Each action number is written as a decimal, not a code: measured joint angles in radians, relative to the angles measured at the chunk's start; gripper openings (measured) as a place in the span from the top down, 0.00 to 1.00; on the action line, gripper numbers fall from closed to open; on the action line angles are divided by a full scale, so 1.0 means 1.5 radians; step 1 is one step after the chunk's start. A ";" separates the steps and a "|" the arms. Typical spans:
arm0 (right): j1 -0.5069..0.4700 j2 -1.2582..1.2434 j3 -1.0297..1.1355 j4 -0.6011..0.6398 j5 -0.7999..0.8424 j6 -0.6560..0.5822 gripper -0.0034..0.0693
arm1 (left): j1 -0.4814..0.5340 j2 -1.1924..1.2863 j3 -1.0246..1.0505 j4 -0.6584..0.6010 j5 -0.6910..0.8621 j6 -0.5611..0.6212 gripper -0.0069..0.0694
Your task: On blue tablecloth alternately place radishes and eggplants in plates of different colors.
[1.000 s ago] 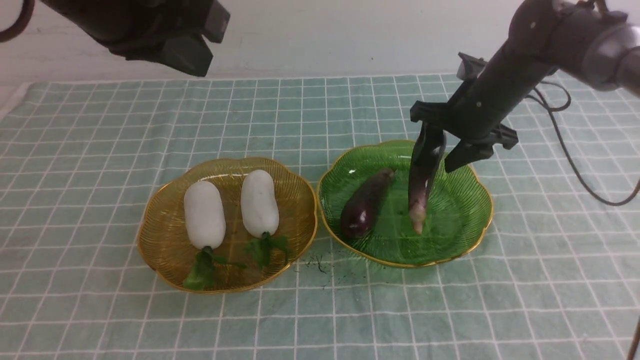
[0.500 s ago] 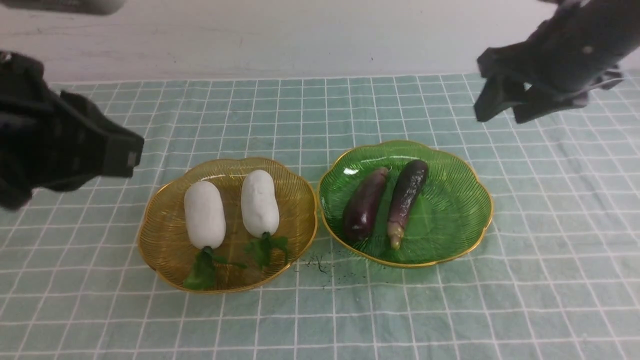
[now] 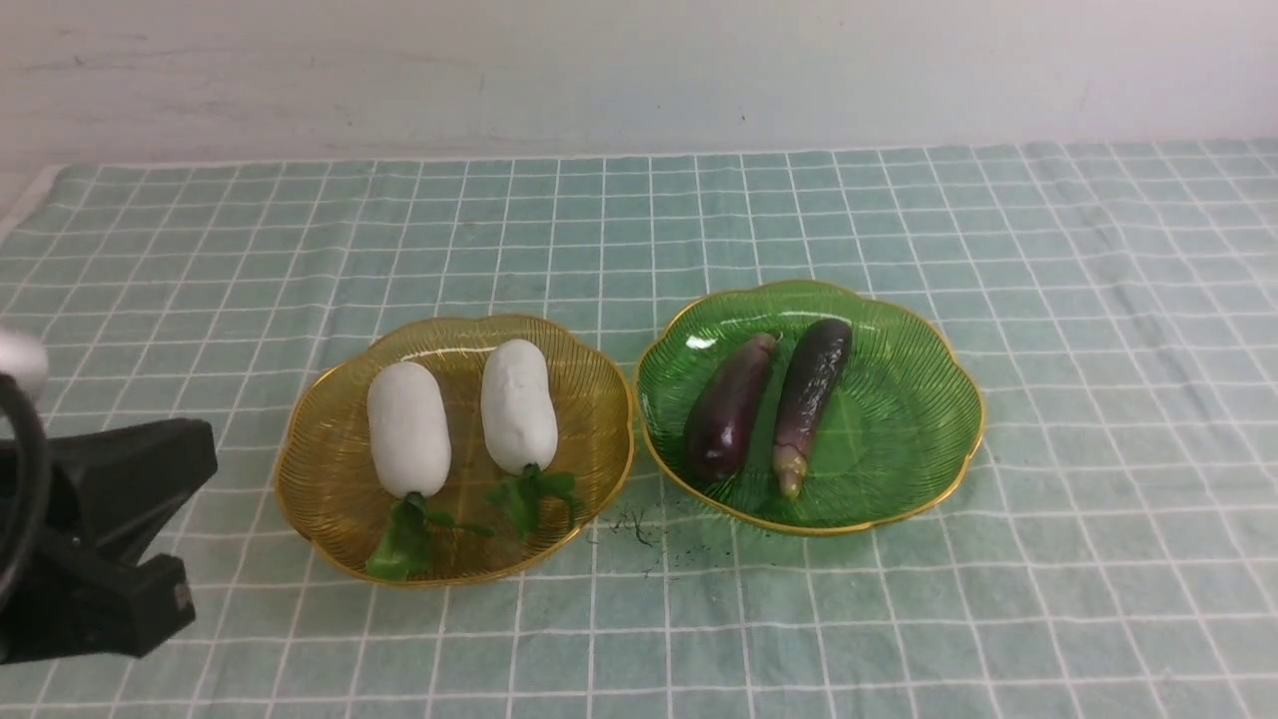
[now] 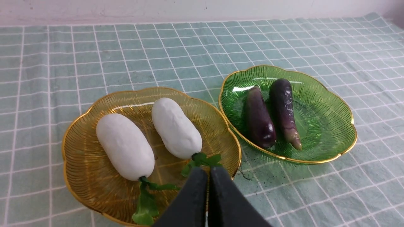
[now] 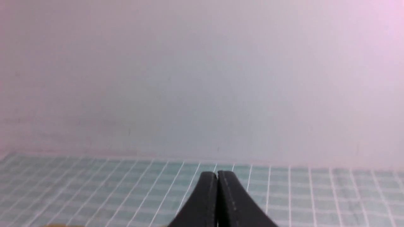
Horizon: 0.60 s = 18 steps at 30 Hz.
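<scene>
Two white radishes (image 3: 407, 427) (image 3: 518, 404) lie side by side in the amber-yellow plate (image 3: 319, 499), leafy tops toward me. Two purple eggplants (image 3: 729, 407) (image 3: 811, 389) lie in the green plate (image 3: 929, 419) to its right. Both plates sit on the blue tablecloth (image 3: 639, 230). My left gripper (image 4: 208, 171) is shut and empty, hovering near the yellow plate's (image 4: 75, 176) near rim; the radishes (image 4: 125, 146) (image 4: 176, 127) and eggplants (image 4: 259, 118) (image 4: 284, 110) show beyond it. My left arm shows at the front view's lower left. My right gripper (image 5: 217, 174) is shut and empty, raised, facing the wall.
A pale wall (image 3: 639, 70) runs behind the cloth's far edge. Small dark specks (image 3: 639, 529) lie on the cloth between the plates' near rims. The cloth's left edge (image 3: 30, 195) shows at far left.
My right gripper released the second eggplant into the green plate, rose and left the front view. My left arm dropped from the upper left to the lower left.
</scene>
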 joint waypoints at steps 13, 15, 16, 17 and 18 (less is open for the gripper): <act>0.000 -0.270 0.220 0.009 -0.232 -0.024 0.97 | 0.000 -0.011 0.009 0.000 0.005 0.000 0.92; 0.000 -0.274 0.220 0.009 -0.239 -0.035 0.97 | 0.000 -0.014 0.009 0.000 0.010 0.000 0.92; 0.000 -0.274 0.220 0.009 -0.243 -0.039 0.97 | 0.000 -0.016 0.009 0.000 0.014 0.000 0.92; 0.000 -0.274 0.220 0.009 -0.246 -0.042 0.97 | 0.000 -0.020 0.009 0.000 0.018 0.000 0.92; 0.000 -0.274 0.220 0.009 -0.247 -0.045 0.97 | 0.000 -0.032 0.009 0.000 0.029 0.000 0.92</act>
